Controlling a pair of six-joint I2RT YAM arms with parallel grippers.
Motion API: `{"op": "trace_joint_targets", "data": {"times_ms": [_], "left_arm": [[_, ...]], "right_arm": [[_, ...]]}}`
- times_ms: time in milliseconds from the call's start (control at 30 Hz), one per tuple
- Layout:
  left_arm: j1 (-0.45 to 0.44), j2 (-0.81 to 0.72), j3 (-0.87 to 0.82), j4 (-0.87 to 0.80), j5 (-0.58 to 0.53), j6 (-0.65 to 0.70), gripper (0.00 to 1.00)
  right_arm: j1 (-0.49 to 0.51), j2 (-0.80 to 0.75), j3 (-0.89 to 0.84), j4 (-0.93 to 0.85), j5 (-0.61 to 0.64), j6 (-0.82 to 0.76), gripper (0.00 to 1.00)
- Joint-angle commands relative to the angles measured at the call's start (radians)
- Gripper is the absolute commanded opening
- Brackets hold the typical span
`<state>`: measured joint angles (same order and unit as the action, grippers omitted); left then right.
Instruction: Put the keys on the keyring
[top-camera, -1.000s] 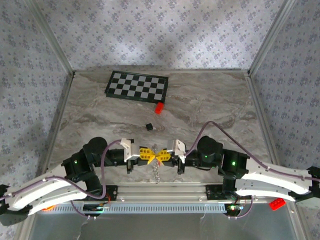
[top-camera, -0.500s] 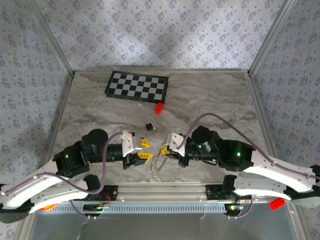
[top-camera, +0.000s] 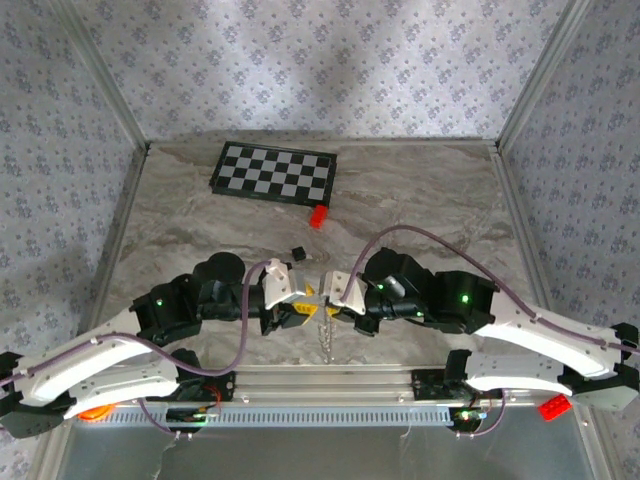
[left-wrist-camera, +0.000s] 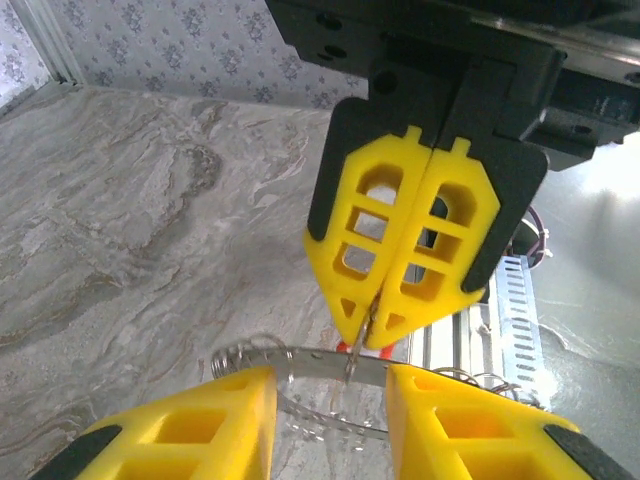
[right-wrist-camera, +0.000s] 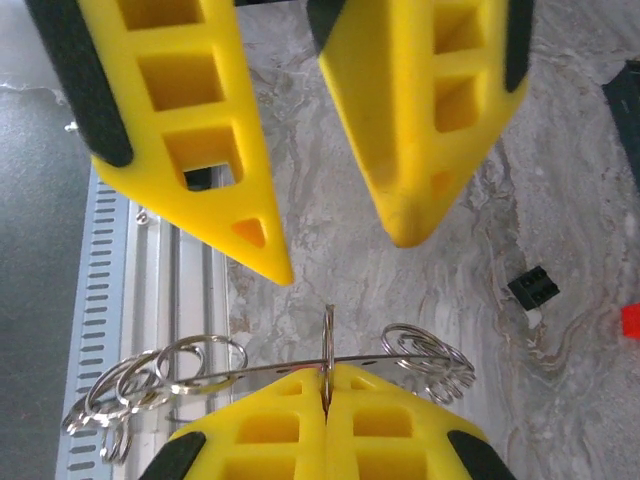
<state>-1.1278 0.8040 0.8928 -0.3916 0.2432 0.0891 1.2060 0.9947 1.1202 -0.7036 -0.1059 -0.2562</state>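
Observation:
The keyring (right-wrist-camera: 250, 374) is a thin silvery strip with clusters of wire loops at both ends. My right gripper (right-wrist-camera: 327, 375) is shut on one upright loop at its middle. From above, the keyring (top-camera: 325, 335) dangles below the two meeting grippers. My left gripper (left-wrist-camera: 328, 380) is open, its fingers (left-wrist-camera: 190, 430) just short of the keyring (left-wrist-camera: 310, 362) and facing the right gripper (left-wrist-camera: 366, 338). A sliver of red (left-wrist-camera: 343, 347) peeks from behind the strip; I cannot tell whether it is the keys. From above, the left gripper (top-camera: 298, 300) and right gripper (top-camera: 335, 298) nearly touch.
A black cube (top-camera: 297, 252) lies just beyond the grippers, a red block (top-camera: 318, 216) farther back, by a checkerboard (top-camera: 275, 172). The metal rail (top-camera: 330, 380) runs along the near edge. Another red brick (top-camera: 552, 407) sits below the table at right.
The left gripper has opened. The two grippers drew apart, then came back together a little farther from the rail. The right gripper stayed shut on the keyring.

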Motion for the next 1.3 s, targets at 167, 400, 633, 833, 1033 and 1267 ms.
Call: {"op": "trace_joint_targets", "data": {"times_ms": [167,400,633,833,1033,1267], "left_arm": [[-0.003,0.003,-0.023,0.045,0.016,0.0,0.34],[-0.003,-0.006,-0.047,0.049,0.016,0.001,0.34],[-0.003,-0.003,-0.053,0.072,0.028,0.0,0.15],[-0.002,-0.025,-0.071,0.105,0.039,-0.019,0.0],[-0.001,-0.073,-0.118,0.221,0.049,-0.064,0.0],[-0.001,-0.101,-0.162,0.339,0.125,-0.099,0.0]], "right_arm": [[-0.013,0.015,0.032,0.059,-0.066,-0.008,0.0],[-0.016,0.028,0.048,0.064,-0.075,-0.015,0.0],[-0.009,0.037,0.038,0.081,-0.091,-0.012,0.0],[-0.009,0.022,0.012,0.099,-0.08,0.0,0.0],[-0.01,-0.05,-0.078,0.224,-0.055,0.044,0.05],[-0.013,-0.184,-0.221,0.41,-0.06,0.147,0.16]]}}
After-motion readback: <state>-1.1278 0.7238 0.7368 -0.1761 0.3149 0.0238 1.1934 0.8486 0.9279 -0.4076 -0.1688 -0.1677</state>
